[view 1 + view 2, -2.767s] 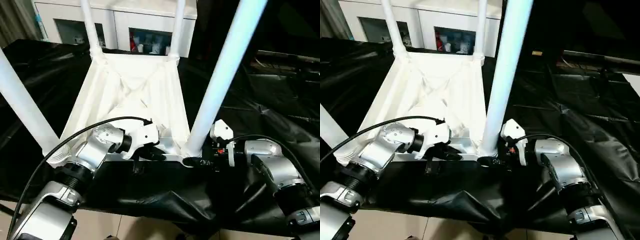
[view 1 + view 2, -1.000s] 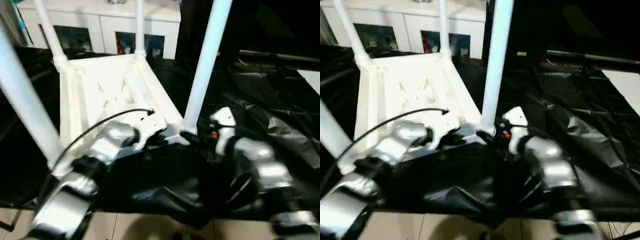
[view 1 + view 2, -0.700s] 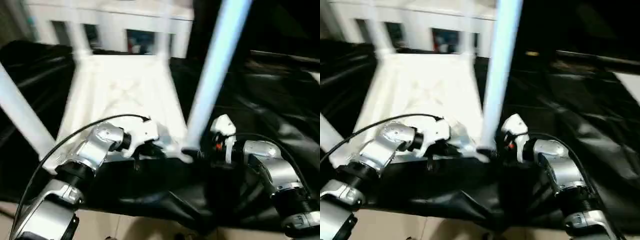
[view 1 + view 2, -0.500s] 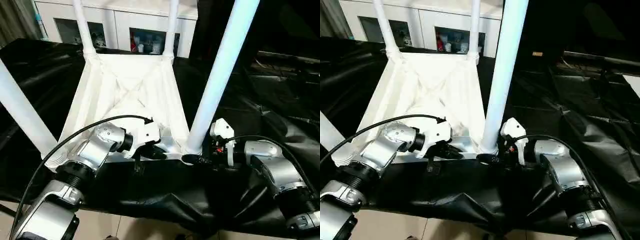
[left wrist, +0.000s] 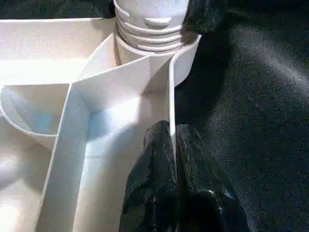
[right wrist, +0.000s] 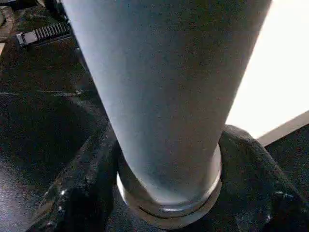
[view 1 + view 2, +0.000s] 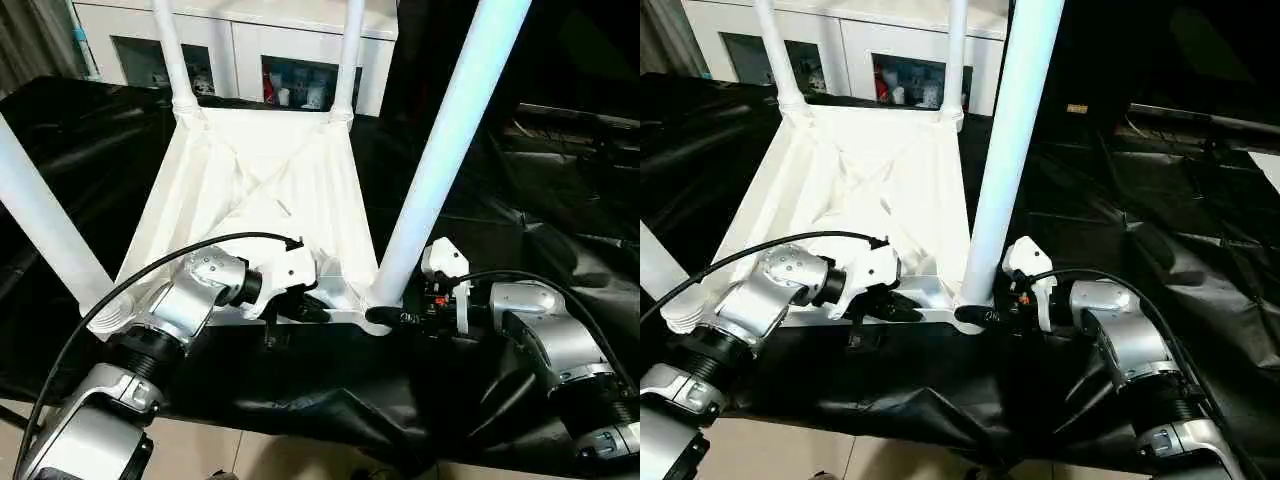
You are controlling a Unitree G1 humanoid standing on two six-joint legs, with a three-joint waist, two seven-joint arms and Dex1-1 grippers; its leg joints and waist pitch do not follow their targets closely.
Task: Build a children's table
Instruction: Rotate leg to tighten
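Note:
The children's table lies upside down, its ribbed white top on the black cloth, with legs standing in all its corner sockets. My left gripper is at the near edge of the top. In the left wrist view its fingers are shut on the thin rim wall close to the near right socket. My right gripper is at the foot of the near right leg. In the right wrist view its fingers press against both sides of that leg's collar.
The black-draped work table stretches to the right and behind. A white cabinet stands behind it. The work table's near edge runs just under my forearms, with light floor below. A black cable arcs over my left wrist.
The view swung about and came back; the table has shifted a little. My right gripper's fingers have drawn in onto the foot of the near right leg. The left grip is unchanged.

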